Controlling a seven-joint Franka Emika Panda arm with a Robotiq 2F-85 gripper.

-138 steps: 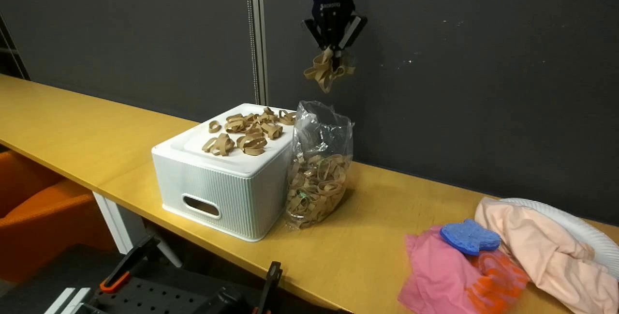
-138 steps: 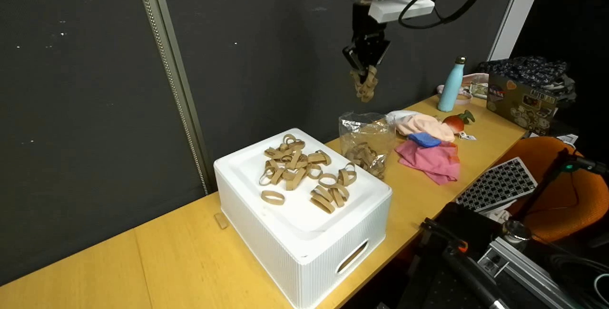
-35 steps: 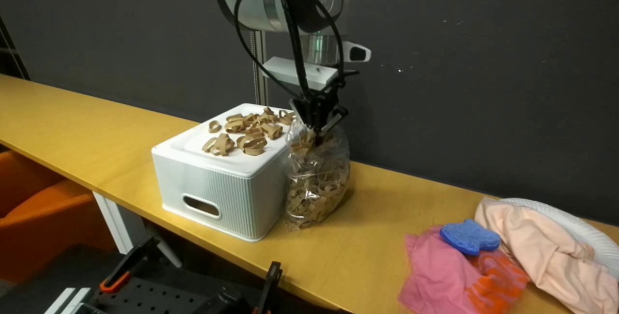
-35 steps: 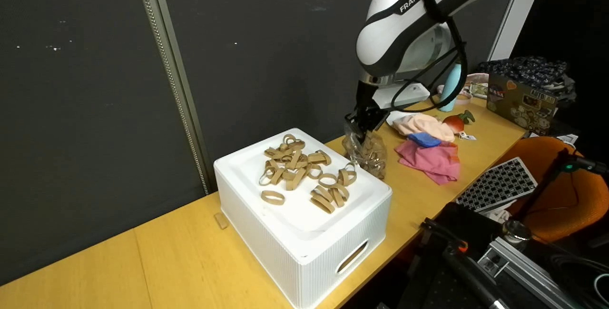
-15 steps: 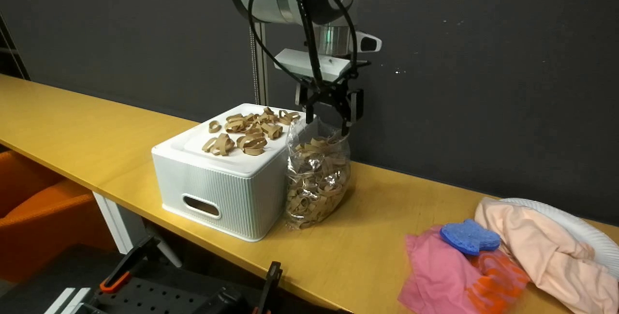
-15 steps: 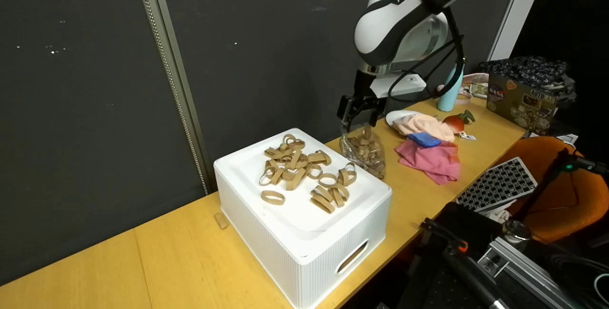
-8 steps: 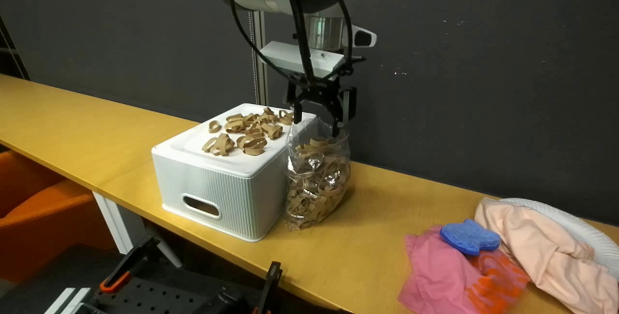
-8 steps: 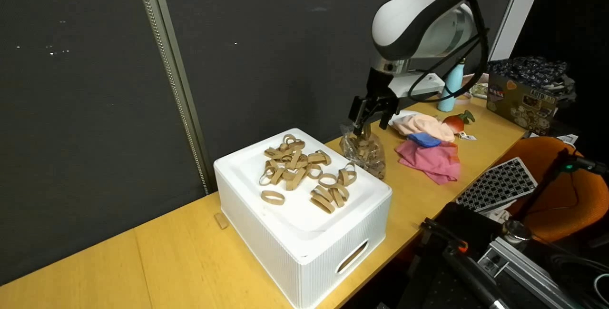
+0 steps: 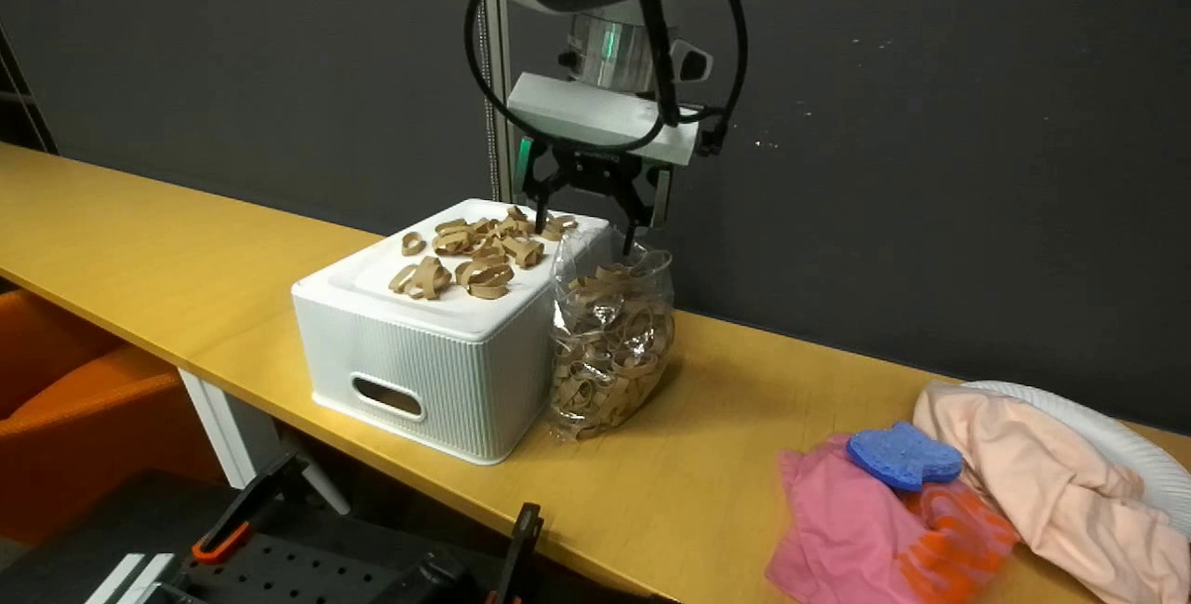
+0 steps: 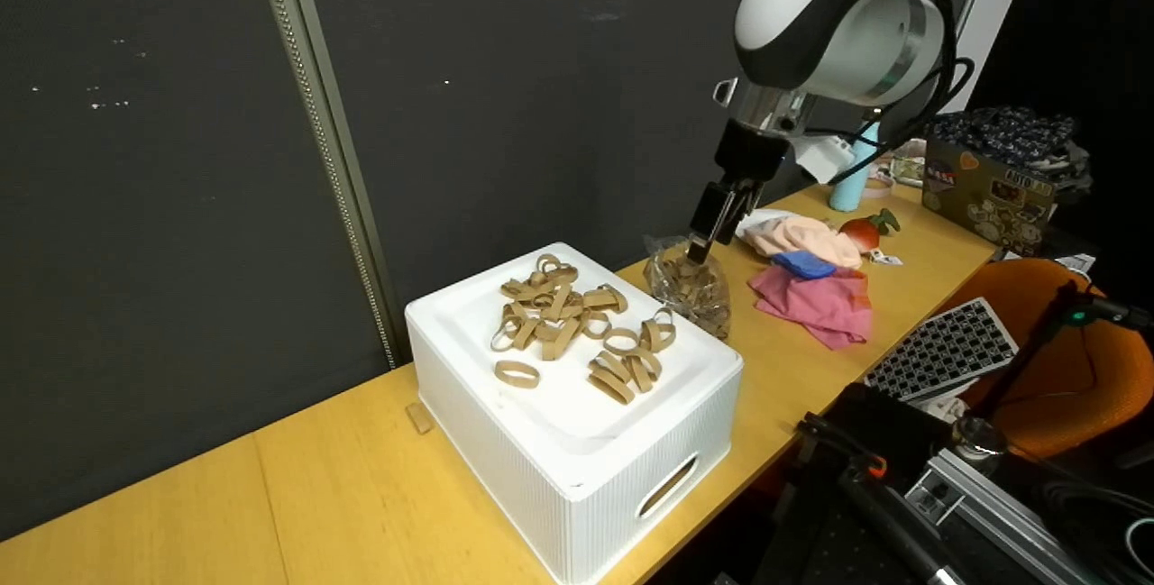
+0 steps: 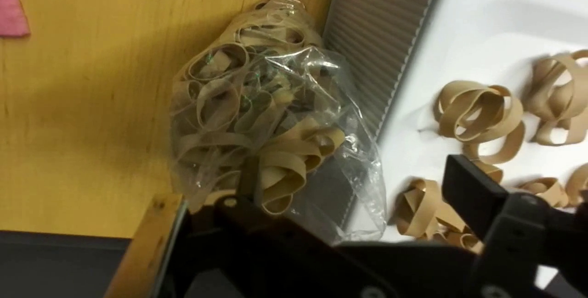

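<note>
Dark partition (image 9: 884,213) and yellow wooden table (image 9: 735,409) frame a two-fingered gripper (image 9: 585,230), its fingers spread wide and gripping nothing, poised partly above a clear plastic bag (image 9: 609,353) packed with tan bands (image 11: 301,144). One fingertip hangs at the bag's mouth, over the bands in the wrist view; whether it touches the film cannot be told. Near the other fingertip, and lower, loose bands (image 10: 559,306) lie heaped on a white ribbed box (image 9: 507,381) just beside the bag. Well apart from the gripper, past the bag, rest a pink cloth (image 9: 842,516) and a blue sponge (image 9: 903,455). With a finger so near thin film, good handling would seem to call for a slow, straight rise, fingers clear of the rim before any sideways travel, lest the bag snag and tip out its bands
</note>
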